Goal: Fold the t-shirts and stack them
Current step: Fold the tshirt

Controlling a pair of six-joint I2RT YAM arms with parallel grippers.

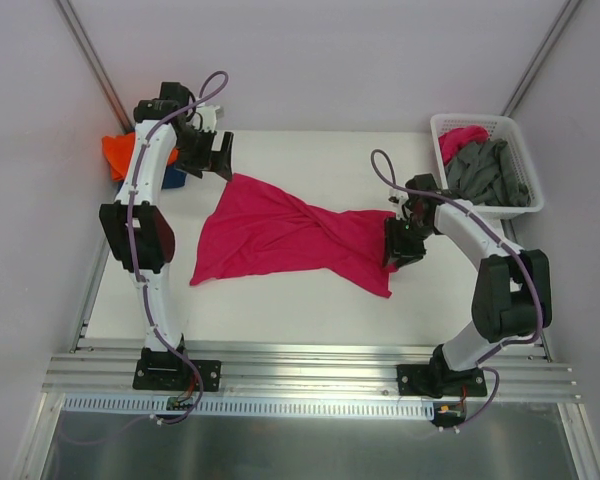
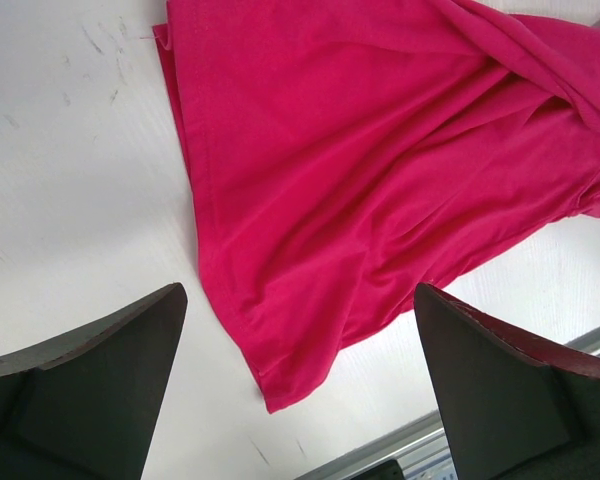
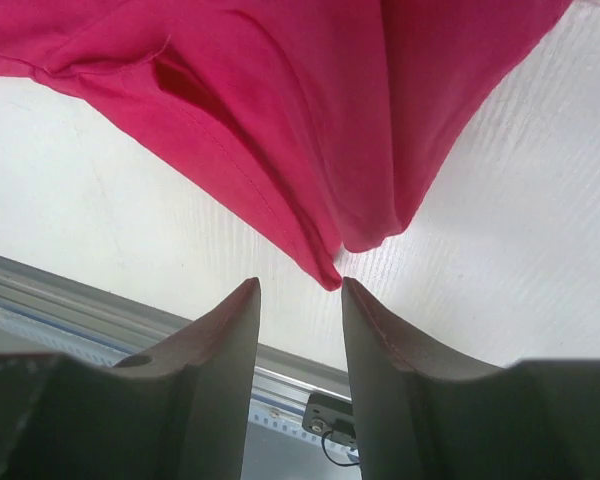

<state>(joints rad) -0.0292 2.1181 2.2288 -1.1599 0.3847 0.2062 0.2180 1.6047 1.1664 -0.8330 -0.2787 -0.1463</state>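
Note:
A large magenta-pink t-shirt (image 1: pixel 280 235) lies twisted across the middle of the white table. My left gripper (image 1: pixel 220 155) hovers over its far left corner, jaws wide open and empty; in the left wrist view the t-shirt (image 2: pixel 380 180) spreads below the gripper (image 2: pixel 300 290), a hem corner pointing between the fingers. My right gripper (image 1: pixel 400 245) is at the shirt's right end. In the right wrist view its jaws (image 3: pixel 300 283) stand apart, and a pointed shirt corner (image 3: pixel 328 278) hangs just past the tips, not pinched. An orange t-shirt (image 1: pixel 115 152) and a dark blue one (image 1: pixel 173 180) lie behind the left arm.
A white lattice basket (image 1: pixel 525 150) stands at the back right, holding grey cloth (image 1: pixel 490 172) and a bit of pink cloth (image 1: pixel 460 138). A metal rail (image 1: pixel 300 355) runs along the table's near edge. Walls close in on both sides.

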